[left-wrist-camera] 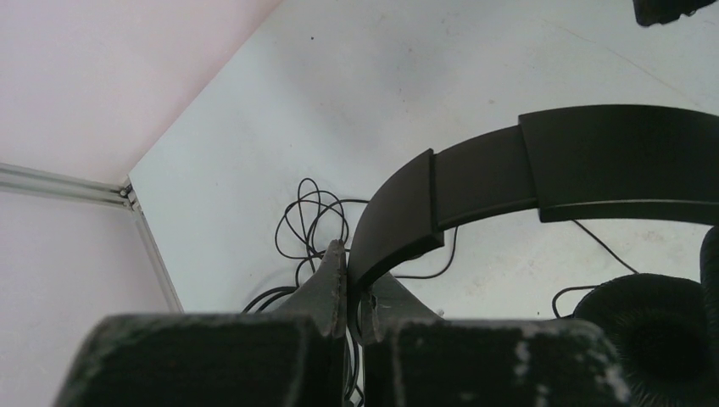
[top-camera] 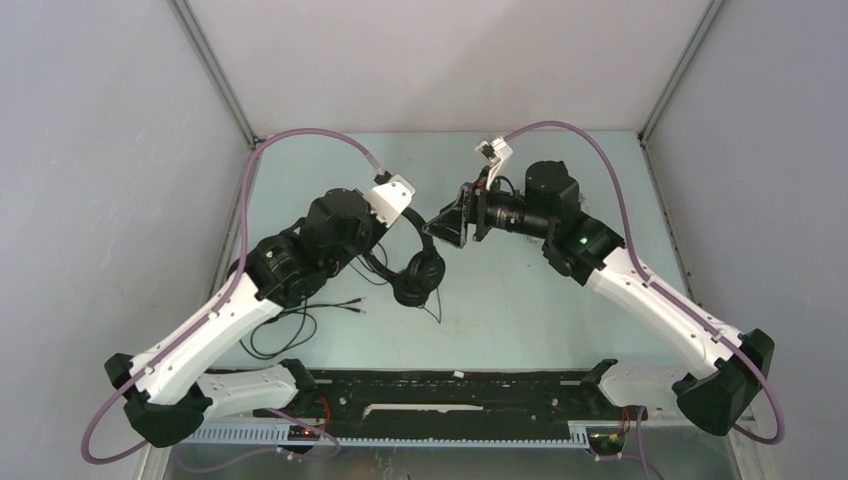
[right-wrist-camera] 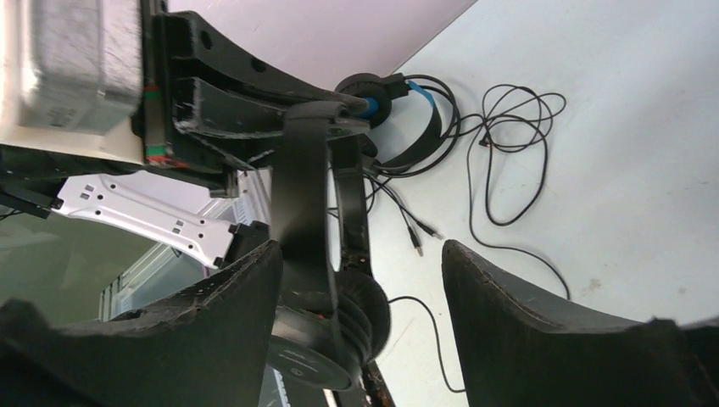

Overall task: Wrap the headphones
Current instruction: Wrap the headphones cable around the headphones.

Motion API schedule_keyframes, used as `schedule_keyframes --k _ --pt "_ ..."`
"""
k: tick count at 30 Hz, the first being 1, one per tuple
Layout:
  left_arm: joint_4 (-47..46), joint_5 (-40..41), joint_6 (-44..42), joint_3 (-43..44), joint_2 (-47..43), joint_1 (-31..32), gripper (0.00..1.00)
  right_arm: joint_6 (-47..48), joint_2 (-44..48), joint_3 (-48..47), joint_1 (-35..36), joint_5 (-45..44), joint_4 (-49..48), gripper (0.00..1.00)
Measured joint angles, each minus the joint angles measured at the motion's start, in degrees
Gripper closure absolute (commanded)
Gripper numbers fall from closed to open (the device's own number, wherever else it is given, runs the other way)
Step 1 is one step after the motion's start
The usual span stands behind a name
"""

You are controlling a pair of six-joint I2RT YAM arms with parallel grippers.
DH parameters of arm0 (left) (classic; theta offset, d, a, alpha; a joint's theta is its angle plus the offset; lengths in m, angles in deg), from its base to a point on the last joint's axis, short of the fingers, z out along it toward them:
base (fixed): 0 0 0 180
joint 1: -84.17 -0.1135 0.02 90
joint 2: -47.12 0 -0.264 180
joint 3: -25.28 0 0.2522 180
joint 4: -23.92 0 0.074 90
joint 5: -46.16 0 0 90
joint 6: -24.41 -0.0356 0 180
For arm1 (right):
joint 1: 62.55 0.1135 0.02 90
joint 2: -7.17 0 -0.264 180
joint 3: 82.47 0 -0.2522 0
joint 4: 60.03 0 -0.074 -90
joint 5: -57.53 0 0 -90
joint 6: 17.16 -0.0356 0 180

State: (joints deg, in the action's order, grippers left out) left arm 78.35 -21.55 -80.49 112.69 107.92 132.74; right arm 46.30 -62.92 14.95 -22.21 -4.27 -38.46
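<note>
Left gripper [left-wrist-camera: 352, 264]: jaws pinched shut on the middle of the headband of a black headset [top-camera: 417, 268], as the left wrist view shows. From there the segmented band arcs away to the right. One foam ear cushion [left-wrist-camera: 666, 335] hangs at the lower right of that view. From overhead I see this headset near the middle of the table [top-camera: 530, 300], in the gap between the two wrists, ear cups lowest. I cannot tell whether the cups touch the table or hang just clear of it. Right gripper [right-wrist-camera: 360, 252]: jaws spread wide and gripping nothing. In the right wrist view the headband stands edge-on between the two fingers, close against the left-hand one. I cannot tell whether it makes contact there; the other finger is well apart from it. A second headset, the blue-lined headset [right-wrist-camera: 405, 114], lies flat on the table beyond the held one, beside the left arm's wrist. In the overhead view it is mostly hidden under that arm. Thin black cable loops [right-wrist-camera: 513, 127] are spread loose on the table next to it, with a plug end [right-wrist-camera: 417, 242] lying free nearer to me. Overhead shows more loose cable [top-camera: 285, 325] on the table just beside the left forearm.
</note>
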Motion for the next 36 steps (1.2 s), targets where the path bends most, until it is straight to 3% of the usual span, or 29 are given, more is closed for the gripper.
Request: schedule_keyframes --k 8,12,14,18,19,28,36 --pt "0.4 -0.2 0.0 0.0 1.6 0.0 1.0 -1.3 -1.4 -0.1 3.0 -2.8 -0.2 0.36" --pt "0.5 -0.2 0.3 0.0 1.8 0.0 0.98 -1.3 -2.1 -0.1 3.9 -3.7 -0.4 0.67" --pt "0.6 -0.2 0.4 0.0 1.8 -0.1 0.9 -1.5 -2.4 -0.1 4.1 -3.7 -0.9 0.78" --pt "0.5 -0.7 0.9 0.0 1.4 -0.5 0.54 -2.3 -2.8 -0.2 4.5 -3.3 -1.8 0.92" --pt "0.1 -1.6 0.9 0.0 0.9 -0.5 0.48 -2.6 -3.0 -0.2 4.4 -3.5 -1.9 0.95" --pt "-8.3 -8.1 -0.3 -8.0 -13.0 -4.9 0.33 -8.1 -3.8 -0.2 -0.2 -1.4 -2.8 1.0" --pt "-11.5 -12.9 -2.8 -9.3 -12.0 -5.4 0.35 -12.8 -3.7 0.1 -0.8 3.2 -6.9 1.0"
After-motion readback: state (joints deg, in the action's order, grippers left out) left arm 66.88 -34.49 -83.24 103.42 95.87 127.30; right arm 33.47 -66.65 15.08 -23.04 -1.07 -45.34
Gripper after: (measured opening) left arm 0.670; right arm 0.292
